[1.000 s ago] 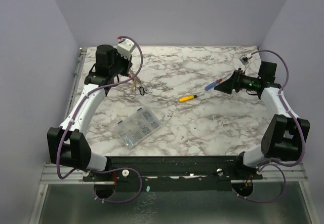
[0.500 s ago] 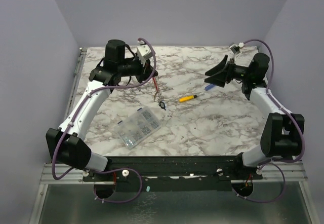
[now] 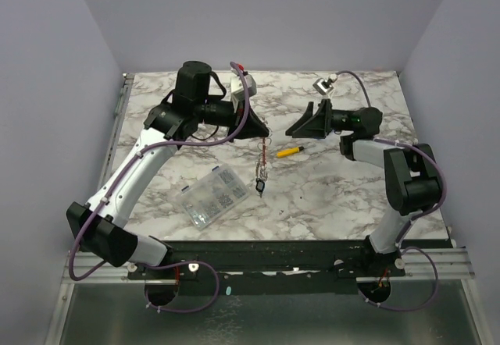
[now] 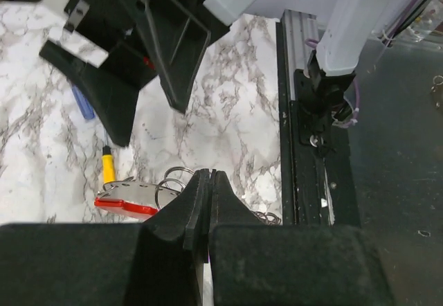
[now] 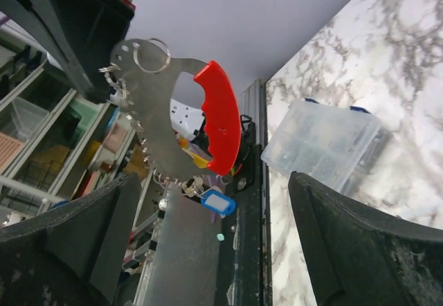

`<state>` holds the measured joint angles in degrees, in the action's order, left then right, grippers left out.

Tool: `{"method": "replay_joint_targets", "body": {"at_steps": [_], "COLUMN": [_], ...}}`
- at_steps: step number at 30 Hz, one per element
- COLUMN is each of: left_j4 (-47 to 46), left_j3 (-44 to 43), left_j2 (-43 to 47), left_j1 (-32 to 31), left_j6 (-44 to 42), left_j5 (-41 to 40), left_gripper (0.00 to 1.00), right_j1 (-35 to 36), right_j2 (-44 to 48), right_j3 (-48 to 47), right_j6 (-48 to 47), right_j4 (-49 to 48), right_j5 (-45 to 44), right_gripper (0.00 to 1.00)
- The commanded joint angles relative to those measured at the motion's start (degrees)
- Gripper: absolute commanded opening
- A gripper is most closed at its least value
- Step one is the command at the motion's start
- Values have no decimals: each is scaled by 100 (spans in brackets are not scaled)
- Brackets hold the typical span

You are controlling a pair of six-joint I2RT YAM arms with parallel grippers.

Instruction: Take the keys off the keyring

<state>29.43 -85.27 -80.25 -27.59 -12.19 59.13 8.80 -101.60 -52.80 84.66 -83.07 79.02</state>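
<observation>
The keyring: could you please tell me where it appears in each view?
Top external: keyring hangs at centre, below the left gripper.
Left wrist: keyring at lower left.
Right wrist: keyring at upper left of centre.
Shared landmark: the open right gripper, visible in all three.

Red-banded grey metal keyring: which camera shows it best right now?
Right wrist view: the red-banded grey metal keyring shows nearly whole and close, small rings and a blue-tagged key along its edge. Top external shows it tiny, dangling under the left gripper. Left wrist catches only its red edge and some rings beside the shut fingers.
</observation>
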Motion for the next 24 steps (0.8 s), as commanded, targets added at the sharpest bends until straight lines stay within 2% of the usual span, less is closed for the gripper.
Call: {"method": "replay_joint_targets", "body": {"at_steps": [1,12,14,18,24], "left_j4": [-51,-88,-100,-113,-113], "left_j3": [-466,-562,-548,-509,-436], "left_j2": [129,107,107,118,128], "left_j1": [-156,-297,-299,-284,-164], "left_j6": [246,379,368,311,233], "left_j5": [356,332,292,171,-8], "left_gripper": [0,0,0,0,0], "right_j1": [424,1265,1413,1551,1554], "right_j2": [-221,-428,-365,-125,248], "right_j3": [103,-81,-86,-28,81], "right_j6": [385,468,422,359,327], "right_j4": [-1669,-1669,-1669,-1669,-1661], "right_j5": [-247,-488,-453,-422,-405], "right_gripper": [100,99,94,78,63]}}
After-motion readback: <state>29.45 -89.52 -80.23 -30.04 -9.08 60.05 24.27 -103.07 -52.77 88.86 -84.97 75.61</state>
